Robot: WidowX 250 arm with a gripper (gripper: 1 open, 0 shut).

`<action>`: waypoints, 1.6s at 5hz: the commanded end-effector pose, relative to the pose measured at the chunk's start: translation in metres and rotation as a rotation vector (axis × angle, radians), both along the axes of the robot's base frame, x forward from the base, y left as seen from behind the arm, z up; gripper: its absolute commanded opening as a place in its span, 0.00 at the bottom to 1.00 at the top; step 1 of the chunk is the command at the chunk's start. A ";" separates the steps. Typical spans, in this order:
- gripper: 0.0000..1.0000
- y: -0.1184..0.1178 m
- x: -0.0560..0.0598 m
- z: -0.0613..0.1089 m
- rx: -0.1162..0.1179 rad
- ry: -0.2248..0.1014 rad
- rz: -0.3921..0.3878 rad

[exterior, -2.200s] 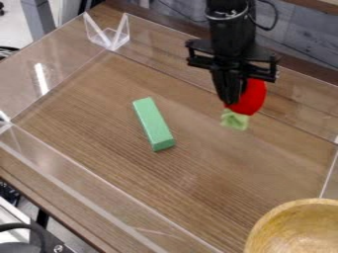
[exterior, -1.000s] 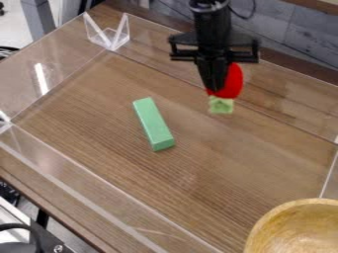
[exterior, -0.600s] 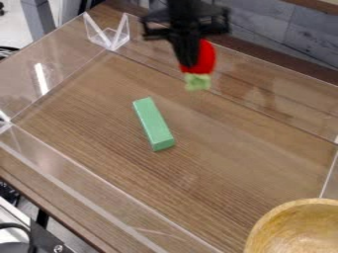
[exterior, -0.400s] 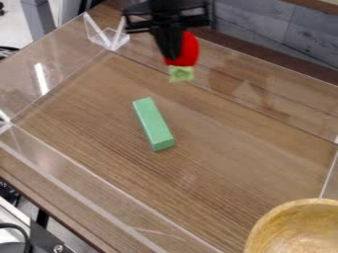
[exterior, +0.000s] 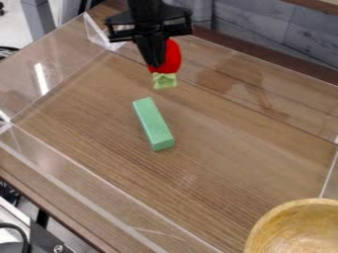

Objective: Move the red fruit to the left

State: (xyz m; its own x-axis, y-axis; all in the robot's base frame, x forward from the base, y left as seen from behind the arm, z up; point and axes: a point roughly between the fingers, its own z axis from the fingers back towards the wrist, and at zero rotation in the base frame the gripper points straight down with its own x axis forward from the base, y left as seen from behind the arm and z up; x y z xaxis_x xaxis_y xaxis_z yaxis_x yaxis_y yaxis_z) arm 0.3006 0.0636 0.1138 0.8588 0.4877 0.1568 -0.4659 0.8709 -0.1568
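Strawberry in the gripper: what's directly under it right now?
Bare wood tabletop shows below the toy strawberry, which hangs cap-down from the shut gripper. The green block lies nearer the camera, not underneath. The fingers cover part of the strawberry's red body.

We are looking at what seems a robot test bench in a lab or workshop. A wood-grain surface (exterior: 224, 148) is fenced in by low clear plastic walls (exterior: 53, 54), like a purpose-built work pen. A black robot arm (exterior: 153, 12) hangs over it, and a pale wooden bowl (exterior: 301, 229) sits at the near corner.
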 end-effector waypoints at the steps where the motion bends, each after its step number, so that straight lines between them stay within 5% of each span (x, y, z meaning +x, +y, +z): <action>1: 0.00 0.005 0.005 0.013 0.025 -0.054 0.015; 2: 0.00 0.010 0.008 0.009 0.035 -0.054 0.023; 4: 0.00 0.006 -0.001 0.031 0.055 -0.048 0.109; 7: 0.00 0.003 -0.022 0.008 0.077 -0.050 -0.011; 8: 0.00 0.022 -0.019 0.011 0.082 -0.053 -0.006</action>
